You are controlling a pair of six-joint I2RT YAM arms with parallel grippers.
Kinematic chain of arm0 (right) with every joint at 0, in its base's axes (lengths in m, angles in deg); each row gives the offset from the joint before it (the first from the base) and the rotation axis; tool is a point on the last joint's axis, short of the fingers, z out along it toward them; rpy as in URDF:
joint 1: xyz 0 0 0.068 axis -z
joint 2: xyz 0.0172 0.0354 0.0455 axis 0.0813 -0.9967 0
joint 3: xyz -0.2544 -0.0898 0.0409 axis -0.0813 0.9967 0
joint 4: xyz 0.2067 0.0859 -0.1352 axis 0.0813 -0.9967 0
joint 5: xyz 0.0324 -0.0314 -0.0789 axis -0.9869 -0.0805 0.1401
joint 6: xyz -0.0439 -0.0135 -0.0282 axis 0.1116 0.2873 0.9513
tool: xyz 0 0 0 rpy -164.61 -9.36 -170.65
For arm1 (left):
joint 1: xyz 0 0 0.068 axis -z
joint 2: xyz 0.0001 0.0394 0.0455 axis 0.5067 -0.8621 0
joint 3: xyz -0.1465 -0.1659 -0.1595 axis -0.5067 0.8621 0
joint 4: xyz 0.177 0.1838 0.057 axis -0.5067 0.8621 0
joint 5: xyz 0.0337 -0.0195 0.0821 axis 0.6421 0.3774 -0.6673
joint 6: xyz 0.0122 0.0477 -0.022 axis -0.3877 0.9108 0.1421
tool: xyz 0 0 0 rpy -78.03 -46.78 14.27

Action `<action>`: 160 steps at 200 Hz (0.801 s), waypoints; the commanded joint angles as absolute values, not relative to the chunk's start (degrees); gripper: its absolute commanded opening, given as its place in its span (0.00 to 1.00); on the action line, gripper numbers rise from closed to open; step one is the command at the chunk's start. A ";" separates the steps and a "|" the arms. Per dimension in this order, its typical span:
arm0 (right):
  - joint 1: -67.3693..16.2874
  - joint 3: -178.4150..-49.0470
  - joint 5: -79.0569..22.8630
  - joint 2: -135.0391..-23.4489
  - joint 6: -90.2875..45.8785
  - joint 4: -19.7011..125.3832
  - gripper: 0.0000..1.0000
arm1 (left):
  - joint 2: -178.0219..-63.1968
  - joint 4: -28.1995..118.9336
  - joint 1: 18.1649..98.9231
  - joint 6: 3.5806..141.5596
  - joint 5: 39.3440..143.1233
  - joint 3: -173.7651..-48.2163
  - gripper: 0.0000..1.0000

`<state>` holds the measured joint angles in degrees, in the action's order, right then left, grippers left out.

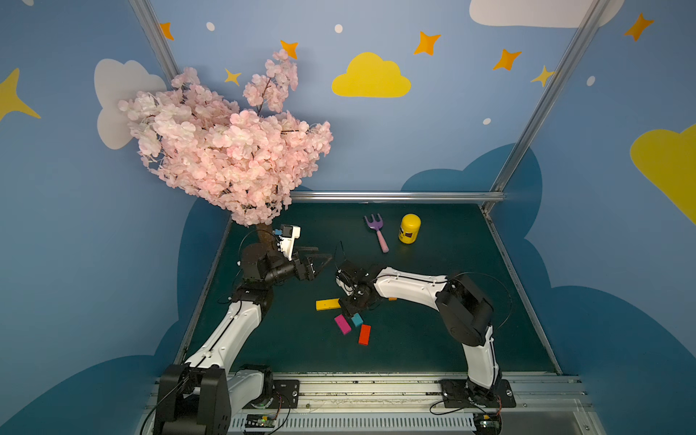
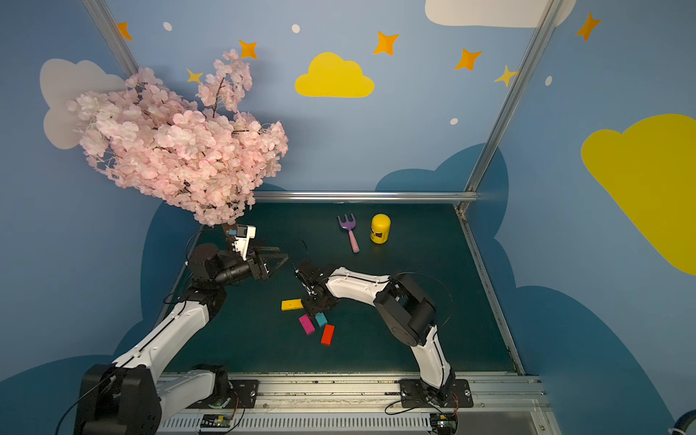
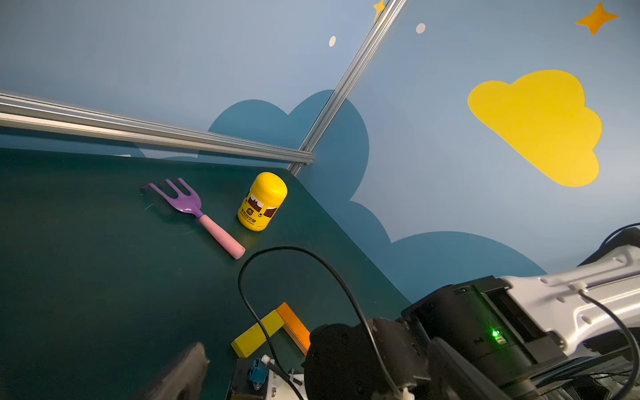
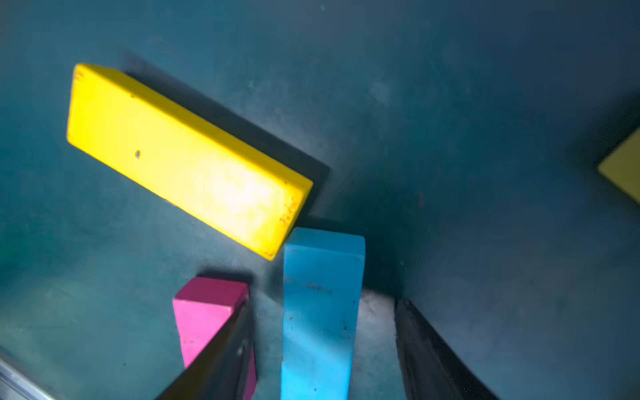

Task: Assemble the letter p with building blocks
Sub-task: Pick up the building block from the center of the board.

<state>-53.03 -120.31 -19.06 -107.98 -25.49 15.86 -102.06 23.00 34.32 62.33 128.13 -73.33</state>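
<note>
Right wrist: teal block lengthwise between fingers.

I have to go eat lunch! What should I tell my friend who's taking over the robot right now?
Left gripper: open, empty, hovering above the table.
Right gripper: open, jaws astride the teal block, not gripping yet.
Blocks: a yellow block, the magenta block and the red block lie near it; a second yellow block and the orange block meet in a corner under the right arm.
Done: perhaps that one corner.
Left: teal into the loop, then the stem.
</note>
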 commanded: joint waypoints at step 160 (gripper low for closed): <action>-54.82 -124.33 -10.34 -109.93 -19.76 8.42 0.30 | -102.48 22.56 34.03 62.74 128.23 -72.29 1.00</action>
<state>-54.47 -124.26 -13.22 -110.58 -22.88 11.53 -102.48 22.89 34.30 62.35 128.11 -72.23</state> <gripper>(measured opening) 0.329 0.998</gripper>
